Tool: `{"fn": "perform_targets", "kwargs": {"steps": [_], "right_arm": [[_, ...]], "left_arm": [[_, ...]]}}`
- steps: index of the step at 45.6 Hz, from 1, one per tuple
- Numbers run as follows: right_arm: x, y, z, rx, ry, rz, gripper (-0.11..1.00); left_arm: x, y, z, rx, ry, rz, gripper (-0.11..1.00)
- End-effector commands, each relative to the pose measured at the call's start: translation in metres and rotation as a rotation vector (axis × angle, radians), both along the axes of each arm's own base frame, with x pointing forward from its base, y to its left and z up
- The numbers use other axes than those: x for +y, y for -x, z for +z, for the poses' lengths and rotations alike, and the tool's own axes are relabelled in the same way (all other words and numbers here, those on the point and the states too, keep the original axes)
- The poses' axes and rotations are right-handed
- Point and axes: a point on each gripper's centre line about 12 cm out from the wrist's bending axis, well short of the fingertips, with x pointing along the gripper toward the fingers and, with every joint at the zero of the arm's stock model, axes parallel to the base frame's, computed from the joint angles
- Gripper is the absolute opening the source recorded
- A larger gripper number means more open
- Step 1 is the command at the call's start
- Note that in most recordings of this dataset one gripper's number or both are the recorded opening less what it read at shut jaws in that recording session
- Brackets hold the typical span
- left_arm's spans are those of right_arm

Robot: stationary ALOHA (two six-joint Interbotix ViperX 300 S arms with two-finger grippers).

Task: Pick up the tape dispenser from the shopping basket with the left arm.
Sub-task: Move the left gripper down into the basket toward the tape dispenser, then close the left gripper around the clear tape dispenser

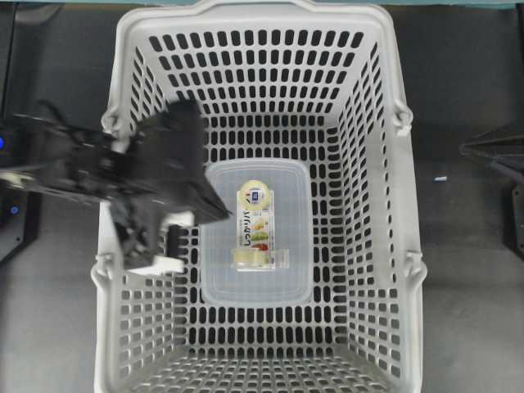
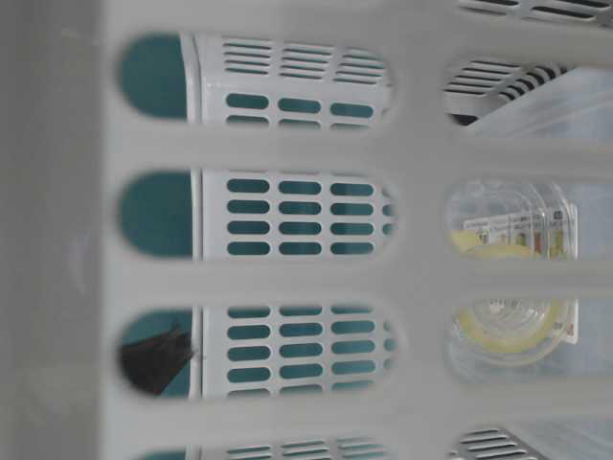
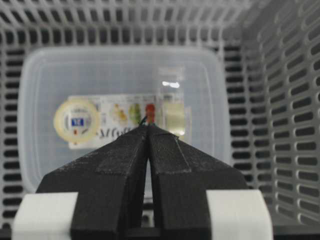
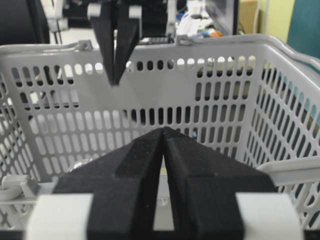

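The tape dispenser lies flat in the middle of the light-grey shopping basket, its rounded cream top toward the far wall and its clear roll toward the near wall. The left wrist view shows the tape dispenser just beyond my left gripper, whose jaws are shut and hold nothing. From overhead, the left arm reaches over the basket's left wall, and the left gripper hangs high, left of the dispenser and apart from it. My right gripper is shut and empty outside the basket's right wall.
A translucent rectangular plastic tray lies on the basket floor under the dispenser. Slotted walls rise on all sides, with hinged handles at the rims. The right arm stays on the dark table at the right edge.
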Motion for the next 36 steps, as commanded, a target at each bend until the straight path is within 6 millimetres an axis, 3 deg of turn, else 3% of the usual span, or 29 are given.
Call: {"fn": "perform_targets", "kwargs": {"steps": [1, 9, 12, 15, 21, 24, 36], "right_arm": [[0.000, 0.001, 0.010, -0.006, -0.006, -0.003, 0.06], [0.000, 0.006, 0.008, 0.040, -0.008, -0.002, 0.49], [0.000, 0.007, 0.007, 0.047, -0.006, -0.002, 0.66], [0.000, 0.007, 0.008, 0.049, -0.009, -0.002, 0.76], [0.000, 0.009, 0.007, 0.046, -0.008, -0.002, 0.78], [0.000, 0.009, 0.008, 0.044, -0.008, -0.003, 0.78], [0.000, 0.009, 0.005, 0.050, -0.008, -0.003, 0.77]], "left_arm": [[-0.002, -0.015, 0.008, 0.032, -0.004, 0.005, 0.00], [-0.003, -0.028, -0.007, 0.101, -0.007, 0.012, 0.05], [-0.005, -0.032, -0.016, 0.125, -0.004, 0.016, 0.18], [-0.009, -0.035, -0.024, 0.149, 0.000, 0.015, 0.37], [-0.019, -0.042, -0.040, 0.188, 0.012, 0.020, 0.76], [-0.022, -0.045, -0.049, 0.207, 0.017, 0.021, 0.87], [-0.028, -0.056, -0.094, 0.304, -0.001, 0.016, 0.87]]}}
